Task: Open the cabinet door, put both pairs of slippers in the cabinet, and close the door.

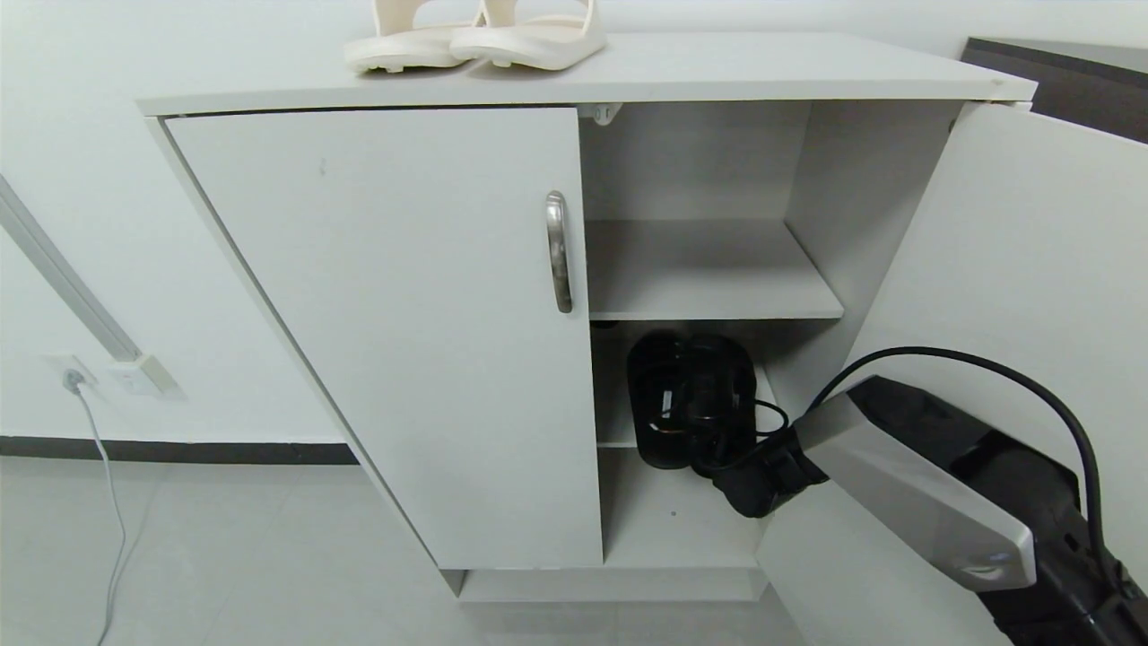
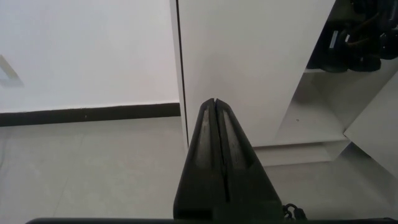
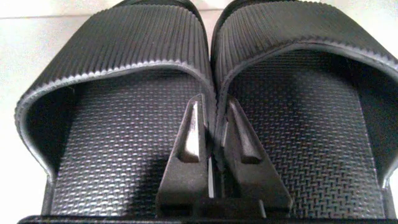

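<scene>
The white cabinet point(image 1: 762, 72) has its right door point(image 1: 1031, 242) swung open and its left door point(image 1: 386, 314) closed. A pair of black slippers point(image 1: 691, 399) sits side by side inside the open half, at the level of the lower shelf point(image 1: 614, 440). My right gripper point(image 1: 713, 444) is shut on their two inner edges, which are pinched together point(image 3: 210, 109); the ribbed straps point(image 3: 124, 56) lie just beyond the fingertips. A cream pair of slippers point(image 1: 475, 40) lies on the cabinet top. My left gripper point(image 2: 214, 102) is shut and holds nothing, low over the floor facing the closed door.
The upper shelf point(image 1: 708, 269) and the cabinet floor point(image 1: 673, 520) are bare. The closed door carries a metal handle point(image 1: 559, 251). A wall socket with a hanging cable point(image 1: 72, 377) is at the left. Tiled floor point(image 1: 224, 556) lies in front.
</scene>
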